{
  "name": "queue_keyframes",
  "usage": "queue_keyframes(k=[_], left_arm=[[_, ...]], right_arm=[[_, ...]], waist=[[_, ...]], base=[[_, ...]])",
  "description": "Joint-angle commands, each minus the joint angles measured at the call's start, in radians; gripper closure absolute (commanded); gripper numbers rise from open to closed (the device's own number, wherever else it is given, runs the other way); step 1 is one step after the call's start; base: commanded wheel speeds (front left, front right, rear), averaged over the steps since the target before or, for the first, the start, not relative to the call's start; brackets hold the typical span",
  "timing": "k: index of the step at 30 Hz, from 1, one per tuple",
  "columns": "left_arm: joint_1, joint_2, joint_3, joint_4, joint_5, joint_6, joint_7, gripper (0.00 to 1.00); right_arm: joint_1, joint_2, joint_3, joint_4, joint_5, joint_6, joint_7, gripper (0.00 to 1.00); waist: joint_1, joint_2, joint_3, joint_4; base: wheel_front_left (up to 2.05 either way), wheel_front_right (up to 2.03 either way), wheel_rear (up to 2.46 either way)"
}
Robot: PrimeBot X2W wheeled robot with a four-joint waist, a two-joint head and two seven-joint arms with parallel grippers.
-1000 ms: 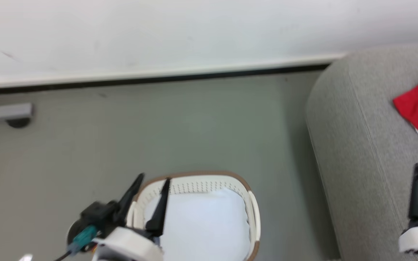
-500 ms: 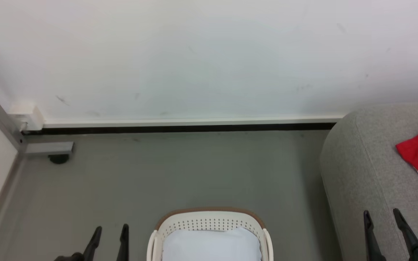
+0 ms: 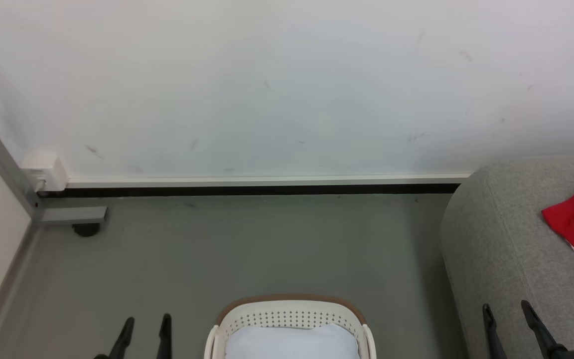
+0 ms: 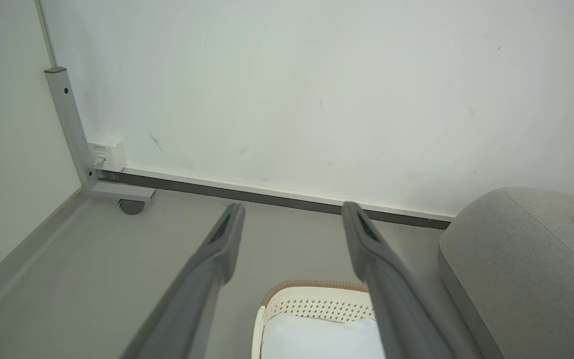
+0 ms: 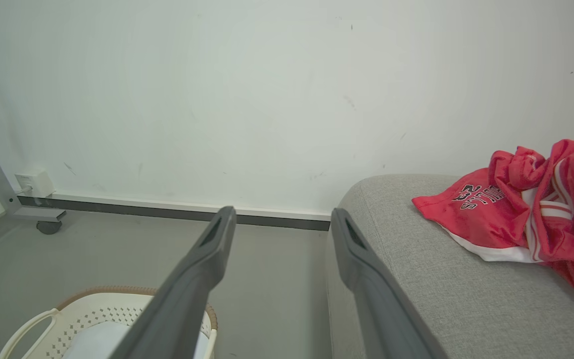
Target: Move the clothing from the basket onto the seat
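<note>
Red clothing [image 5: 516,219], jersey and shorts, heaped on grey sofa [image 3: 506,249] at right. Cream perforated basket [image 3: 292,315] on floor, holding a pale white pad [image 3: 292,341]. Left gripper [image 3: 147,319] beside basket, jaws spread, empty. Right gripper [image 3: 505,305] over sofa's near end, jaws spread, empty, well apart from clothing
</note>
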Motion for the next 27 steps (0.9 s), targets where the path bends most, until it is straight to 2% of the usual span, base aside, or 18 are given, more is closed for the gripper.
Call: queue_keyframes(k=[1, 7, 8, 13, 27], left_arm=[[0.013, -0.004, 0.008, 0.004, 0.019, -0.01, 0.0, 0.0], [0.01, -0.019, 0.024, 0.007, 0.039, -0.033, 0.0, 0.0], [0.0, -0.02, 0.021, 0.01, 0.036, -0.033, 0.0, 1.0], [0.007, -0.026, 0.019, 0.051, 0.02, -0.033, 0.007, 1.0], [-0.03, -0.028, 0.046, 0.046, -0.239, -0.04, 0.077, 1.0]], right_arm=[[-0.007, -0.003, 0.001, 0.007, 0.004, -0.003, 0.0, 0.0], [-0.012, -0.003, 0.002, 0.015, 0.008, -0.003, 0.0, 0.0], [-0.004, 0.0, 0.002, 0.016, 0.009, 0.0, 0.0, 1.0], [0.01, 0.01, -0.001, 0.054, 0.026, 0.0, 0.006, 1.0], [-0.019, 0.007, -0.016, 0.037, 0.305, 0.0, 0.076, 1.0]], waist=[[0.0002, -0.0001, 0.0, 0.003], [0.0002, -0.0001, 0.004, 0.013], [0.0002, -0.0001, 0.004, 0.012], [0.0002, -0.0001, 0.004, 0.013], [0.0002, -0.0001, 0.008, 0.013]], base=[[0.0, 0.0, 0.0], [0.0, 0.0, 0.0], [0.0, 0.0, 0.0], [0.0, 0.0, 0.0], [0.0, 0.0, 0.0]])
